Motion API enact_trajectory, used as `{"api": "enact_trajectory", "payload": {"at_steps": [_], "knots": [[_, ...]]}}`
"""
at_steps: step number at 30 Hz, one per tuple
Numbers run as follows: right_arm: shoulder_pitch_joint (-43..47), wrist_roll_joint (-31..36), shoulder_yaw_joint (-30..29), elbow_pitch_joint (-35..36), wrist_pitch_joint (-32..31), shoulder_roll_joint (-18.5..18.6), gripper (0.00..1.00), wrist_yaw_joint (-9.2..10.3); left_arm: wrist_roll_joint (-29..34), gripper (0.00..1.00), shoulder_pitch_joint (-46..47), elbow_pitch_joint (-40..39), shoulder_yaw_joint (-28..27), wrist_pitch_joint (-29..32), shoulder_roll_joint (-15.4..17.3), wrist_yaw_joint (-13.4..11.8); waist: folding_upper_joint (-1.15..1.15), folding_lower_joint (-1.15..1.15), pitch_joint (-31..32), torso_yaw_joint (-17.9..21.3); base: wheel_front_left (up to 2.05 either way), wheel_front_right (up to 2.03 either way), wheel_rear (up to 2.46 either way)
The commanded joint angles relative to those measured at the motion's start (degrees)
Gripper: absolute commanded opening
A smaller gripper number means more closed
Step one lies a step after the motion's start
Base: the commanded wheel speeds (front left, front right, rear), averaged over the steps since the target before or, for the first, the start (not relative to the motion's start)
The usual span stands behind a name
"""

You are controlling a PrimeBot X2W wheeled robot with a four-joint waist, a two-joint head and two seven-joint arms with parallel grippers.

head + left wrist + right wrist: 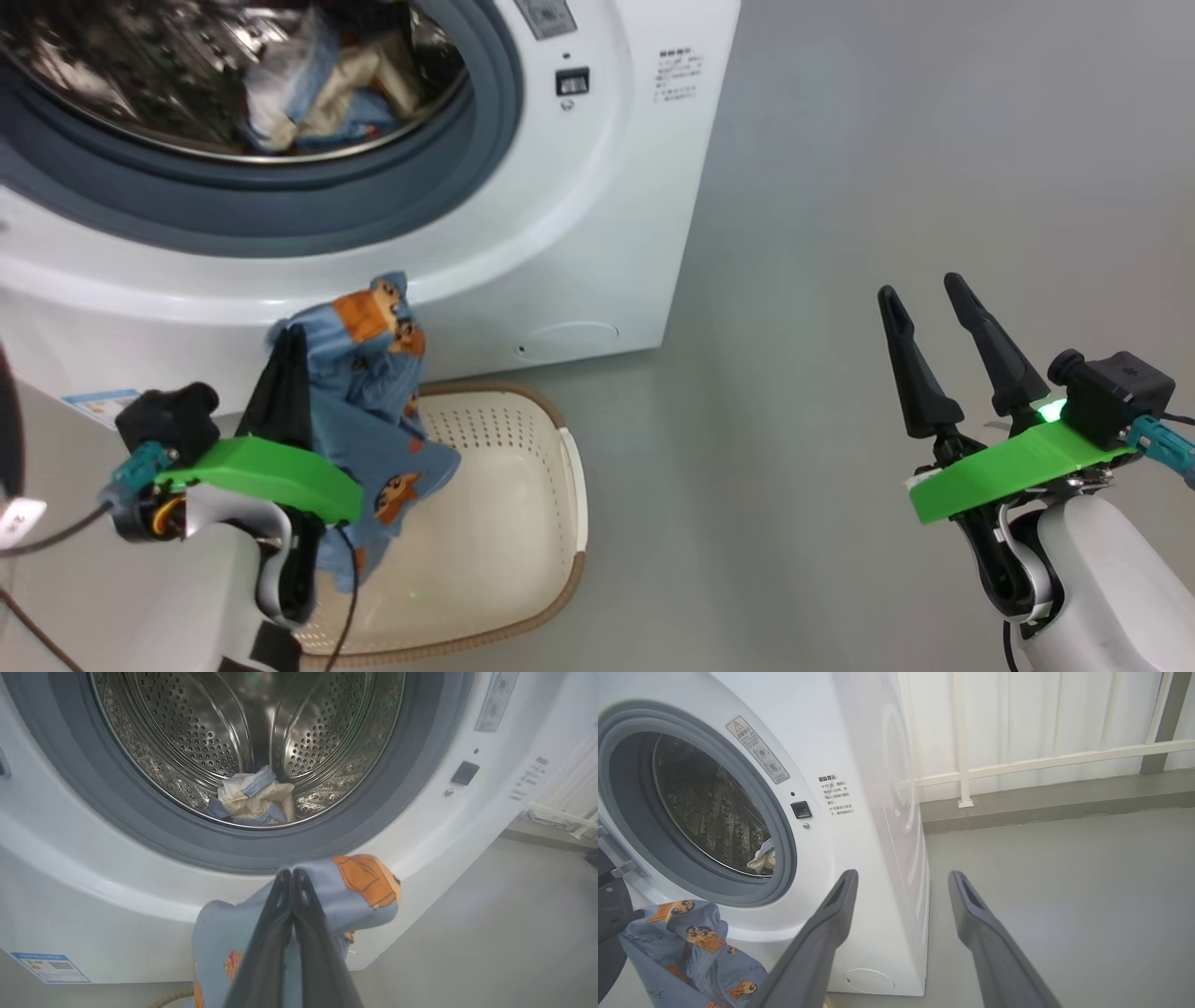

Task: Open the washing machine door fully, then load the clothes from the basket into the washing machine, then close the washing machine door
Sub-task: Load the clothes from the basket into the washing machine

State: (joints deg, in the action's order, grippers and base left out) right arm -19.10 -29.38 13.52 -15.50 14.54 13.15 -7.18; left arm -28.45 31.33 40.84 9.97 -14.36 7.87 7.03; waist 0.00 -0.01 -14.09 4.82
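The washing machine [579,187] stands with its steel drum [243,728] exposed. A dark sliver of the washing machine door [6,420] shows at the far left, swung away. A cream garment with blue trim [254,800] lies at the bottom of the drum. My left gripper [288,334] is shut on the light blue garment with orange prints [373,401]. It hangs above the cream basket [495,523], just below the grey gasket [140,821]. My right gripper [920,289] stands open with nothing between its fingers, over the floor to the machine's right.
Grey floor [840,187] stretches to the right of the machine. A white railing and wall [1017,760] stand behind it. A round filter cap [565,341] and a blue label sticker [98,403] sit low on the machine's front.
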Motion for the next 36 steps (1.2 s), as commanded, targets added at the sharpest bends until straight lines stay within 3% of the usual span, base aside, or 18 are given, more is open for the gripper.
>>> {"api": "enact_trajectory", "payload": {"at_steps": [1,8,20,28,36], "knots": [[1.06,-0.92,0.65,1.15,0.46,0.68,1.00,-0.31,0.61,0.00,-0.68,-2.43,-1.83,-0.62,1.19,-0.20,0.00,0.01,1.38,-0.78,0.00,0.00,0.00],[2.19,-1.22,0.70,0.89,0.46,1.44,1.00,-0.31,2.61,0.00,-4.32,-12.46,-2.20,-0.63,0.06,-0.83,0.00,0.01,3.63,-1.28,0.00,0.00,0.00],[2.35,-1.39,1.00,1.24,0.46,1.81,1.00,-0.31,2.25,0.00,-5.15,-18.98,-1.58,1.59,0.21,-2.35,0.00,0.01,3.47,-0.45,0.00,0.00,0.00],[1.84,-1.23,0.70,1.63,0.46,1.68,1.00,-0.31,2.05,0.00,-2.43,-19.76,-1.50,2.63,0.98,-2.64,0.00,0.01,1.79,0.06,0.00,0.00,0.00],[0.48,-0.64,0.94,2.35,0.46,2.22,1.00,-0.31,2.14,0.00,8.93,-13.65,-2.14,3.15,2.22,-2.62,0.00,0.01,-2.93,0.47,0.00,0.00,0.00]]}}
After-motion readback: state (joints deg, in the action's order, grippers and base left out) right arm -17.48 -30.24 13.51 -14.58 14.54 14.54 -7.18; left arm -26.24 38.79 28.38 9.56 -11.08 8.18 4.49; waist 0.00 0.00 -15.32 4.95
